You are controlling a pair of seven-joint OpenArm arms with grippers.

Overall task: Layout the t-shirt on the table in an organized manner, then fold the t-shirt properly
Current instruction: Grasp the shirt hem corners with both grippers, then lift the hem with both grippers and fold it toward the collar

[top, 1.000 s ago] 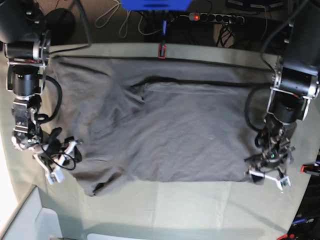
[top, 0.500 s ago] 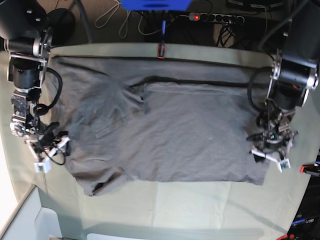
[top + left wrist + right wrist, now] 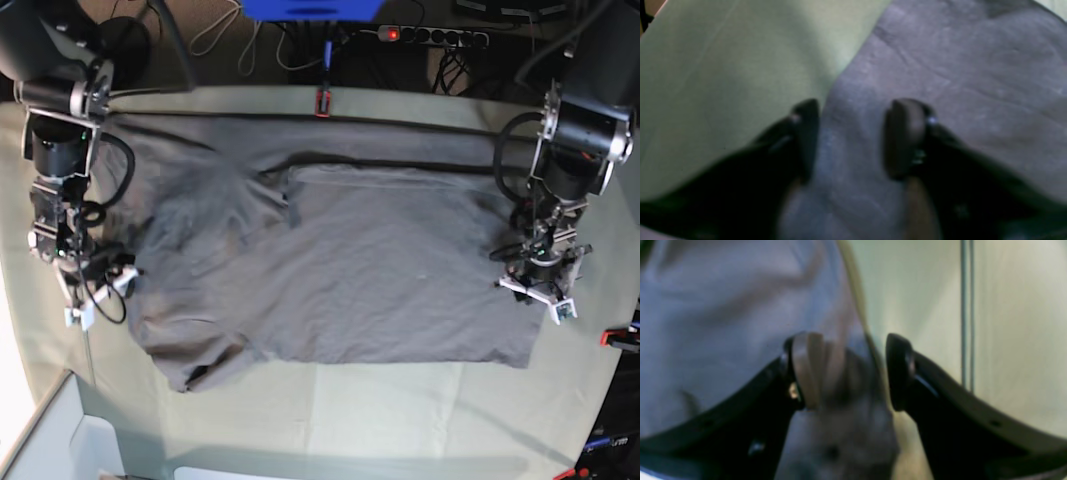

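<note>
Spreading nearly done: t-shirt [image 3: 330,265] lies mostly flat across worktop [image 3: 400,410], one sleeve area creased; no fold made yet. Left gripper [image 3: 850,140] jaws parted astride its side edge; right gripper [image 3: 846,370] jaws parted around bunched cloth, not clenched.

T-shirt [image 3: 340,270] plain dark grey, no print, bluish-grey in the wrist views. Table [image 3: 400,415] cover pale grey-green, unpatterned; small red clamp [image 3: 323,102] at far edge. Both grippers black with white parts, left [image 3: 538,297], right [image 3: 92,297]; blue object [image 3: 312,9] and black power strip [image 3: 432,38] with a red light beyond the table.
</note>
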